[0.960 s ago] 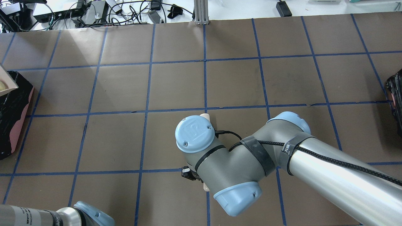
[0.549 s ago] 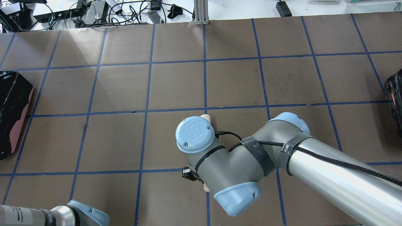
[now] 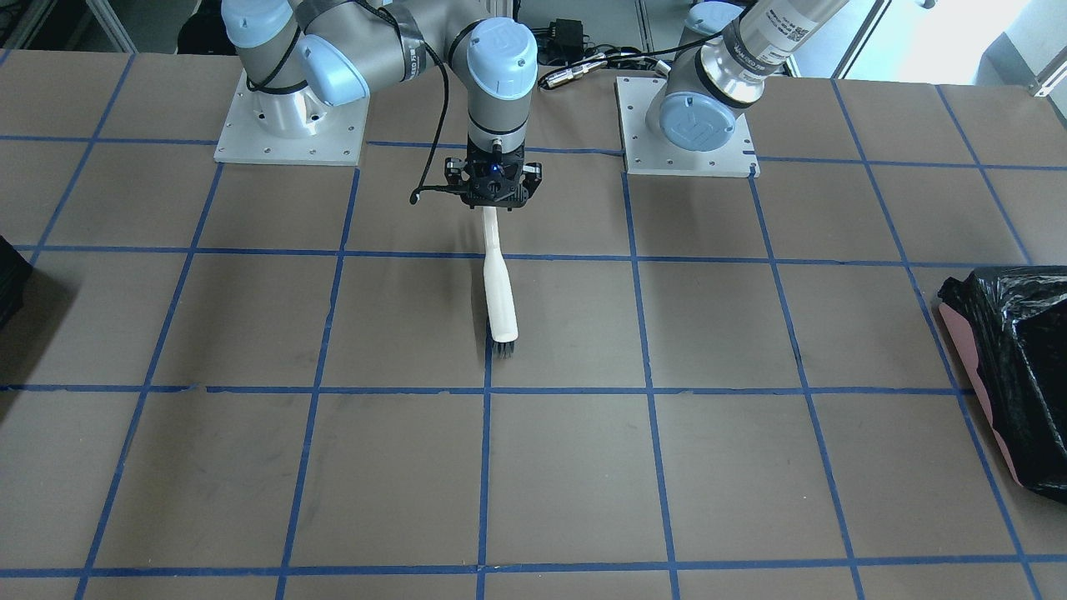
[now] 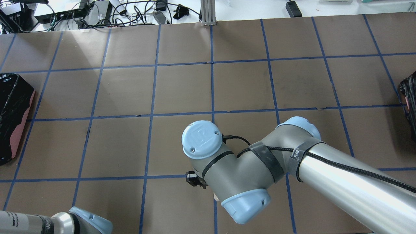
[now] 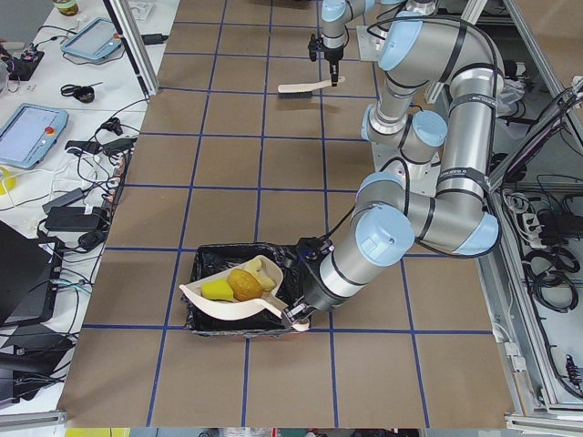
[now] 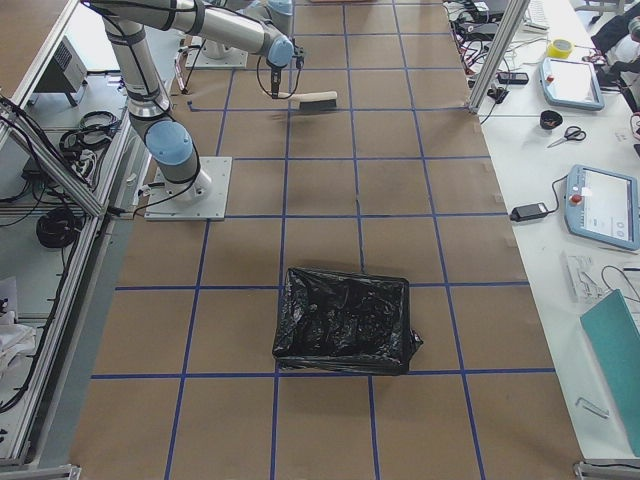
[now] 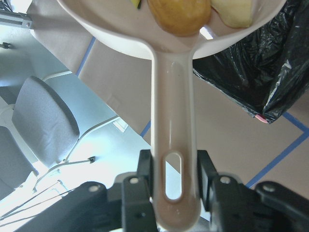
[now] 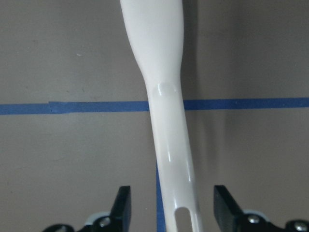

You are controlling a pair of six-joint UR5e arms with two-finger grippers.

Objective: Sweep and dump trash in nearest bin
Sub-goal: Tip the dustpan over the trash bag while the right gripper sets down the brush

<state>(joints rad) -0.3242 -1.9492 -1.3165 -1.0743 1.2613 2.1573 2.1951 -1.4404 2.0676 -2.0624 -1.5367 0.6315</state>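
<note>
My left tool (image 7: 175, 171) is clamped on the end of the dustpan (image 7: 174, 96) handle, one finger on each side of the slot. The pan juts out level above the bin (image 7: 251, 67) at the table's (image 3: 750, 467) end on my left. The brown lump (image 7: 179, 14), the pale peel slice (image 7: 235, 12) and the yellow wedge (image 5: 215, 291) all lie in the pan, not yet dumped. The grip is what worries me. I hold a long, smooth handle at its very tip, so when I roll the wrist the loaded pan could twist between my fingers and spill early. The round lump would likely roll first and fast, and if the pan's lip sits past the bin's rim, it lands on the table. The loose black bag (image 5: 211, 261) lining the bin could also snag the lip as I tip. My right tool (image 8: 173, 208) stands open near the table's middle, fingers either side of the brush (image 3: 500, 283) handle without touching. Lifting off crooked could knock the brush.
</note>
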